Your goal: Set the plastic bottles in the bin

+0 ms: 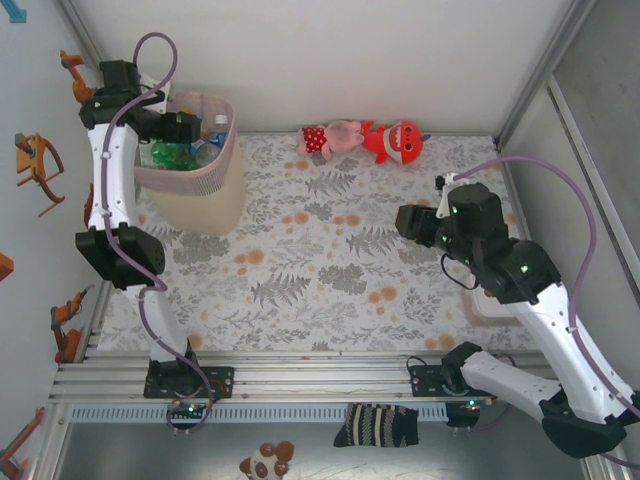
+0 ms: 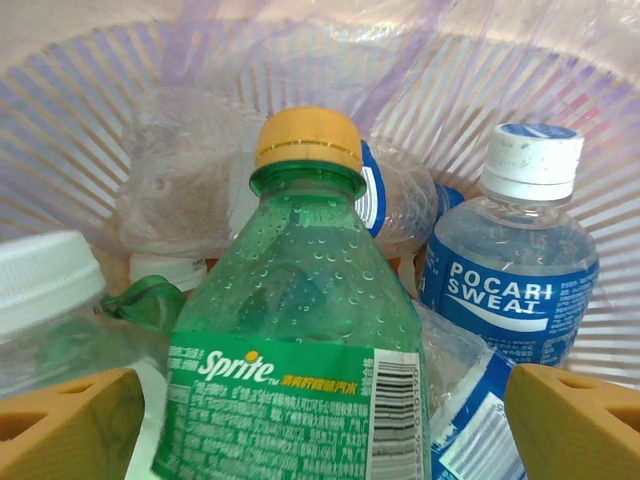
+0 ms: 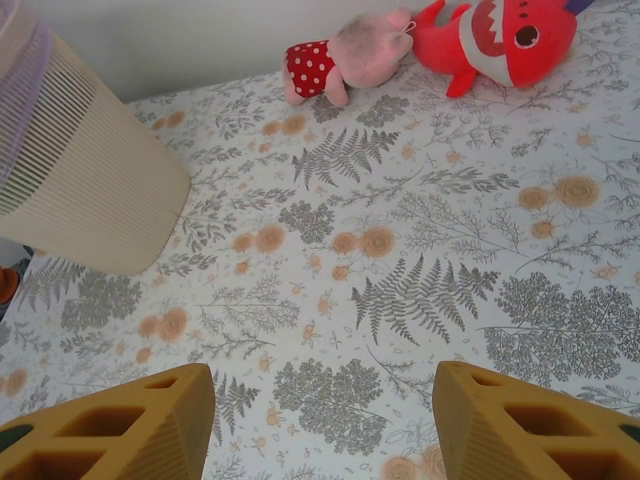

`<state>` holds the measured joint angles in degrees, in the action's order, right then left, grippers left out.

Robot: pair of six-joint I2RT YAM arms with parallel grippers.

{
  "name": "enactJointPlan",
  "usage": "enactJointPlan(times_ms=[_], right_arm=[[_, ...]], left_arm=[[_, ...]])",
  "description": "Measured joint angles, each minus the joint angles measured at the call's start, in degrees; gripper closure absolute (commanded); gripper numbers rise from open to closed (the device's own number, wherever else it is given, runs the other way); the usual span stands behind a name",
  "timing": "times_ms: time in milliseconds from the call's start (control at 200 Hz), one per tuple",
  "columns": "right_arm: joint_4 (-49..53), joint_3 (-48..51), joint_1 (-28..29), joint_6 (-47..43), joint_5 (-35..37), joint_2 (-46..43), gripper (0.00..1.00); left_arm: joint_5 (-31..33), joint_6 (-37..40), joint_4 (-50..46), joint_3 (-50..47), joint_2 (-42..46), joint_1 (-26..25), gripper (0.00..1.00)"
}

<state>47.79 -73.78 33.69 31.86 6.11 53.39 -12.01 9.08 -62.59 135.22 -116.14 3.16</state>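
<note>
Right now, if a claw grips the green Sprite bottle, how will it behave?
Probably light: the green Sprite bottle looks empty, only droplets inside. Its thin plastic may dent under a squeeze. Its smooth round body could slip or roll.

green bottle (image 2: 300,330): sprite; blue label (image 2: 505,300): pocari sweat

Overhead camera; wrist cameras inside bin (image 2: 600,150), above table (image 3: 330,330).

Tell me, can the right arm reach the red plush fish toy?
Probably yes: the open right gripper hangs above the leaf-patterned tablecloth, with nothing between it and the red plush fish.
</note>
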Motion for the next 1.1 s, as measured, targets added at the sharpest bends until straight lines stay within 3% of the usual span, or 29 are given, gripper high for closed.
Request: enactJointPlan(times_ms=[165,356,521,796,1097], right_arm=[[0.0,-0.2,0.0,0.0,0.0,-0.1,0.41],[0.0,-0.2,0.0,0.0,0.0,-0.2,0.41],[0.0,-0.2,0.0,0.0,0.0,-0.2,0.41],[0.0,-0.2,0.0,-0.2,0.0,-0.2,0.41],[-1.6,5.7,0.0,-3.8,5.2,-3.4,0.37]], left_arm=[[0.0,-0.1,0.6,0.0,3.8,0.2,0.10],[-0.3,-0.1,1.4,-2.0,9.6,0.2,0.36],[-1.8,-0.5,2.0,-8.9,14.4,0.2,0.47],[-4.4,-3.7,8.2,-31.6,28.8,0.2,0.43],[-5.1,-10.8,22.4,-61.5,56.4,0.2,0.14]])
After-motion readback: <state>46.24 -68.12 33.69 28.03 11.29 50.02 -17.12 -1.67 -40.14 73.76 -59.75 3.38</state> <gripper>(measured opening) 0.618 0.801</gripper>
